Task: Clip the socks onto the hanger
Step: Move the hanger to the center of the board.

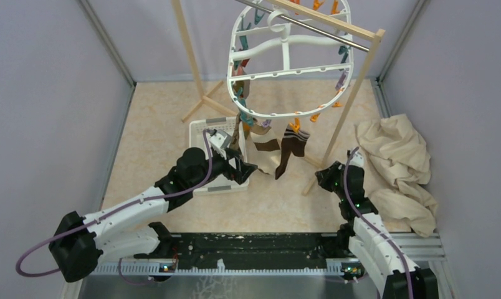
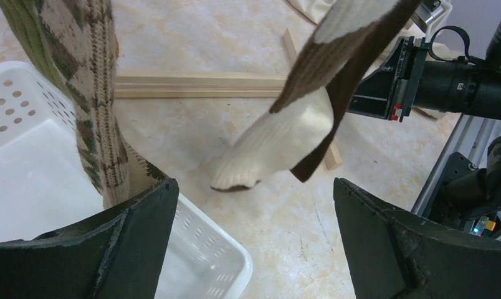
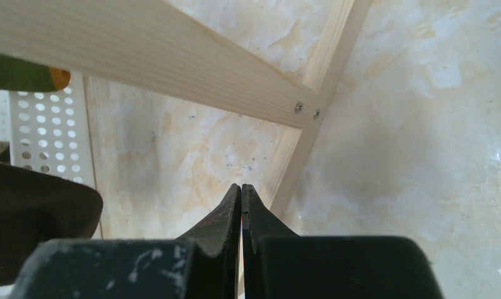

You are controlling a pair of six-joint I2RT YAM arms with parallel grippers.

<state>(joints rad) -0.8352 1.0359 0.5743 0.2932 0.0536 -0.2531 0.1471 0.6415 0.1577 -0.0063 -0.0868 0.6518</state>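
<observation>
- Left gripper (image 1: 245,168) sat at centre frame in the top view, jaws spread as wide as they go and holding nothing. In its wrist view (image 2: 254,187) only floor and a basket corner showed in the gap.
- Just past its left finger (image 2: 111,249), at the left edge of that view, an argyle sock (image 2: 92,93) hung down over a white basket (image 2: 23,112). Whether the fabric touched the finger could not be told.
- A brown-cream sock (image 2: 285,137) dangled at upper centre, toe down, apart from both fingers.
- Right gripper (image 3: 242,190) was pressed fully closed with nothing between the tips, low over the floor by a wooden rack (image 3: 173,56) leg.
- Farther out in the top view, the socks (image 1: 291,146) hung from pegs (image 1: 296,123) on the lower rim of the hanger (image 1: 279,116) at upper centre. A cloth (image 1: 394,162) lay at the right.
- The socks looked light, soft and limp. They would likely fold and swing when touched, and the knit should give the pads good friction.
- The best hold was probably the cuff, pinched flat near its edge. That would leave a strip of fabric free to feed into a peg.
- The hanger seemed free to sway, so pushing hard on a peg risked tipping it.
</observation>
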